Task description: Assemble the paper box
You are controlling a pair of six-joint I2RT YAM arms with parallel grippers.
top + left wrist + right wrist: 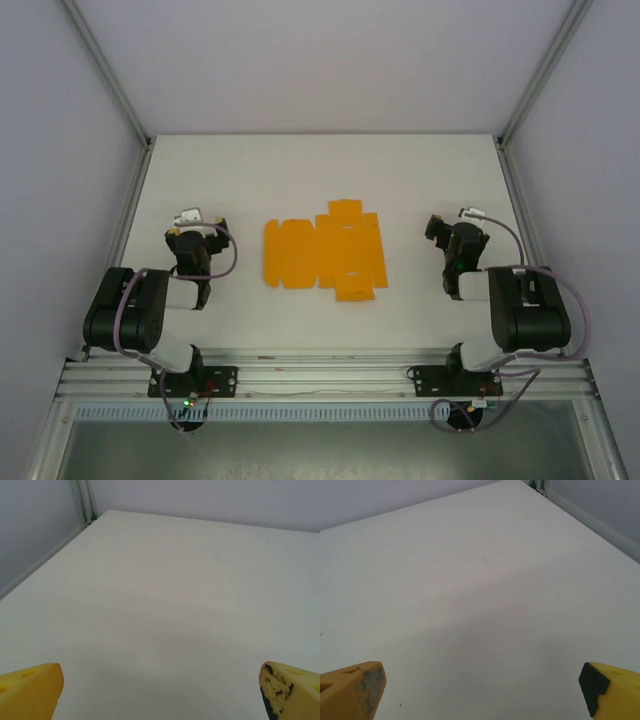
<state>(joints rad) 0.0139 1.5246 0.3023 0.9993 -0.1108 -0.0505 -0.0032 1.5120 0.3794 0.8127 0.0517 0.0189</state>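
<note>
While it lies flat as one creased, many-flapped sheet, the paper box (322, 252) rests about the middle of the desk (330, 165). Two arms flank it, the left arm (135, 310) by the left edge and the right arm (520, 305) by the right edge, both well apart from the card. The left gripper (161, 692) hangs over bare desk, jaws spread wide and holding nothing. The right gripper (482, 690) is likewise wide and empty. Bare desk lies between each gripper and the sheet. Two metal posts (110, 70) rise at the back corners.
</note>
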